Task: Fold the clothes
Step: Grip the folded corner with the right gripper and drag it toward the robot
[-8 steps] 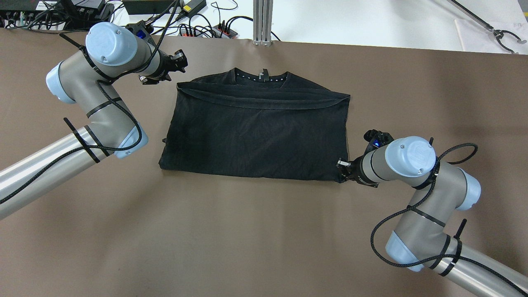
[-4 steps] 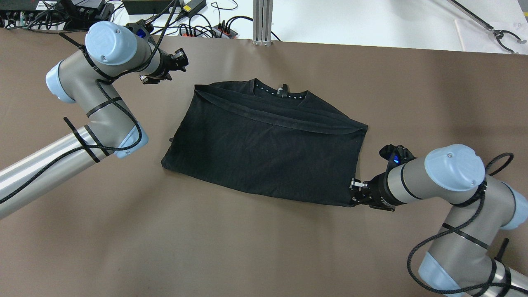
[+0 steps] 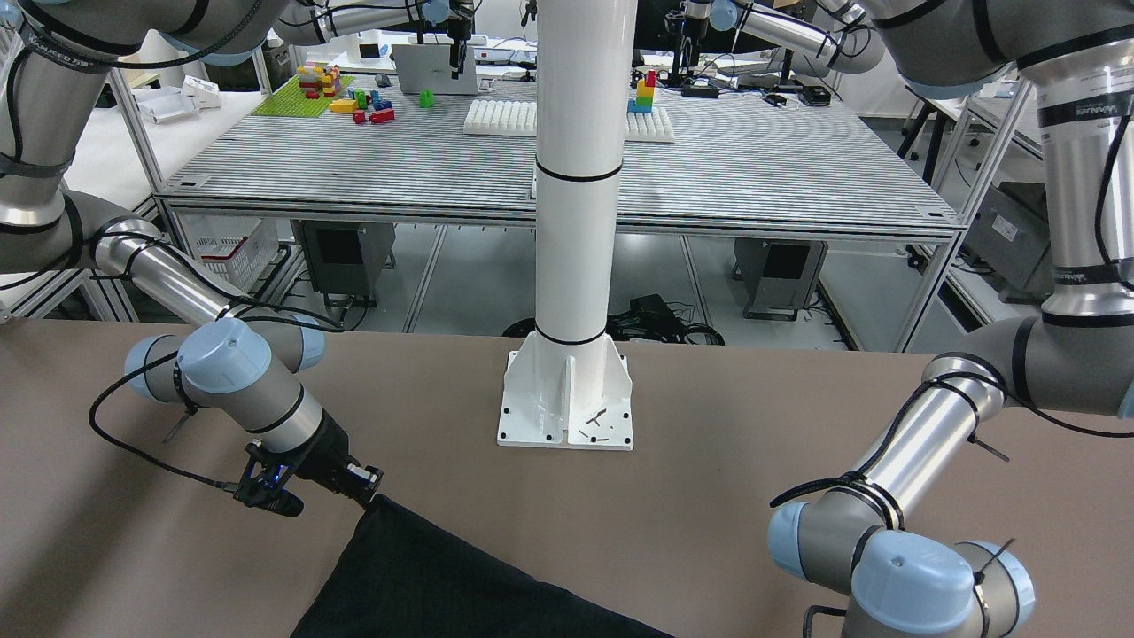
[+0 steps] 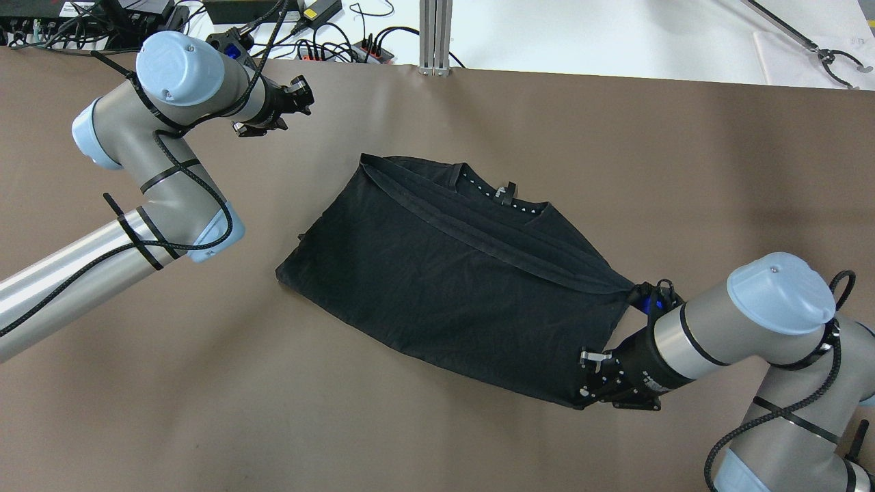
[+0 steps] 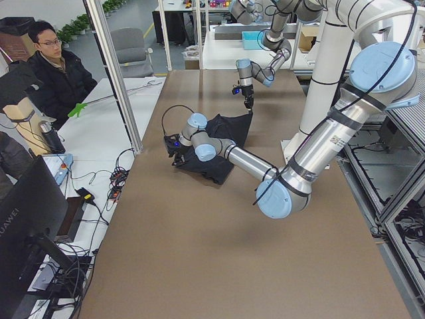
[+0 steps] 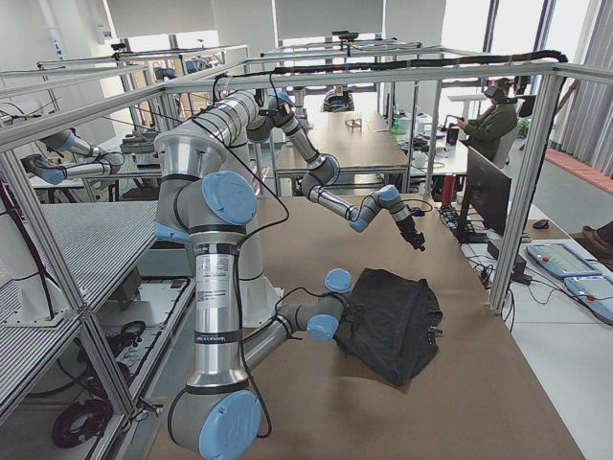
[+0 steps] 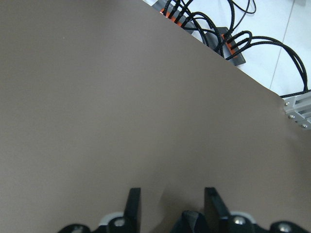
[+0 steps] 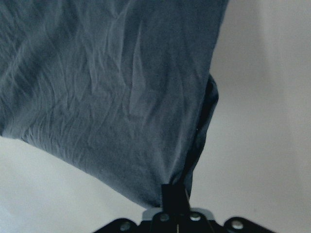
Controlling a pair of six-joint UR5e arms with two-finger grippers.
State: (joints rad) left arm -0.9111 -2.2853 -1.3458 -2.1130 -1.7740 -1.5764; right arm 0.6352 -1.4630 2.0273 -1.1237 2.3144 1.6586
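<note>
The clothes point(image 4: 451, 273) are one black shirt, folded across, lying skewed on the brown table with the collar toward the far side. My right gripper point(image 4: 589, 391) is shut on its near-right corner; the right wrist view shows the fingertips point(image 8: 175, 196) pinching the bunched fabric point(image 8: 112, 97). From the front, that gripper point(image 3: 368, 490) holds the corner of the cloth point(image 3: 425, 576) well above the table. My left gripper point(image 4: 305, 97) hovers open over bare table far left of the shirt, with nothing between its fingers point(image 7: 133, 204).
A white pole's base plate point(image 3: 567, 408) is bolted at the robot's side of the table. Power strips and cables point(image 4: 342, 48) and an aluminium post point(image 4: 435, 34) line the far edge. A person point(image 5: 56, 73) sits beyond the table's long edge.
My right gripper has dragged the held corner toward the near right, so the shirt has slid right and turned clockwise. The left arm has barely moved.
</note>
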